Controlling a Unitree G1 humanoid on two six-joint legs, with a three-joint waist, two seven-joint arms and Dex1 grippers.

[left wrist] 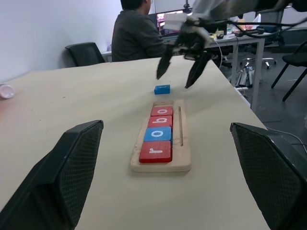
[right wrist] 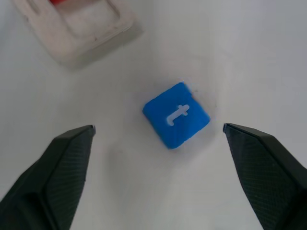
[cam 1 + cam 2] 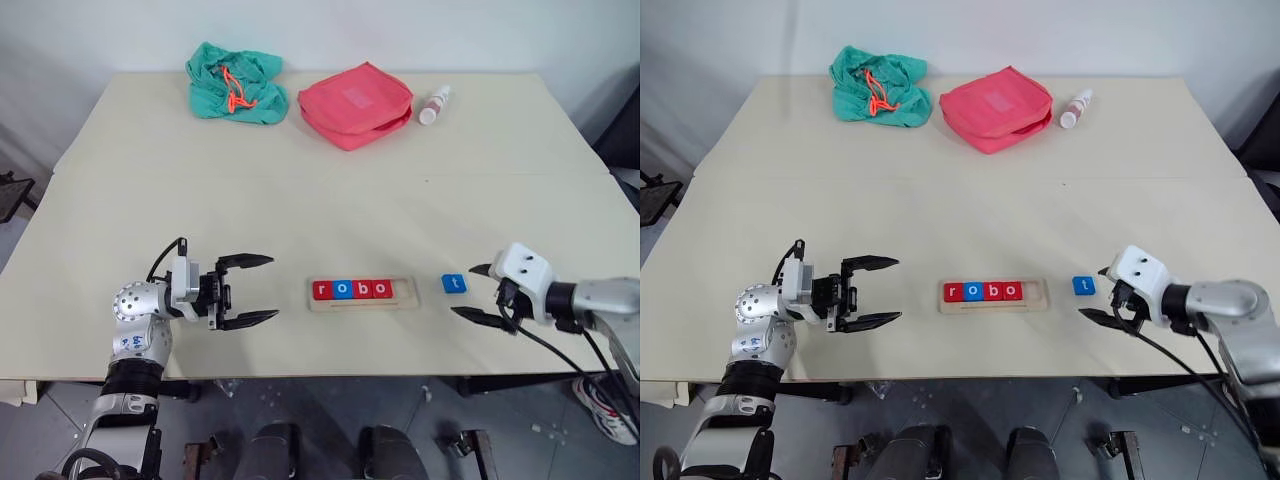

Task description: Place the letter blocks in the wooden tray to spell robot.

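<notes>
Hovering spread, the right pincer (image 2: pixel 156 139) frames the blue t block (image 2: pixel 176 115); left pincer (image 3: pixel 246 291) spread too.

Four letter blocks (image 3: pixel 351 289) sit in the wooden tray (image 3: pixel 401 296) at the tabletop's (image 3: pixel 300 180) near edge; the t block (image 3: pixel 454 283) lies just right of it; a cloth (image 3: pixel 236 84), pouch (image 3: pixel 355 103) and bottle (image 3: pixel 435 104) line the far side.

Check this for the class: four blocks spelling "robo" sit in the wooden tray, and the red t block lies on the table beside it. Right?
Not quite. The t block is blue, not red, as the right wrist view shows. The rest holds: "robo" sits in the wooden tray, and the t block lies on the table beside it.
</notes>
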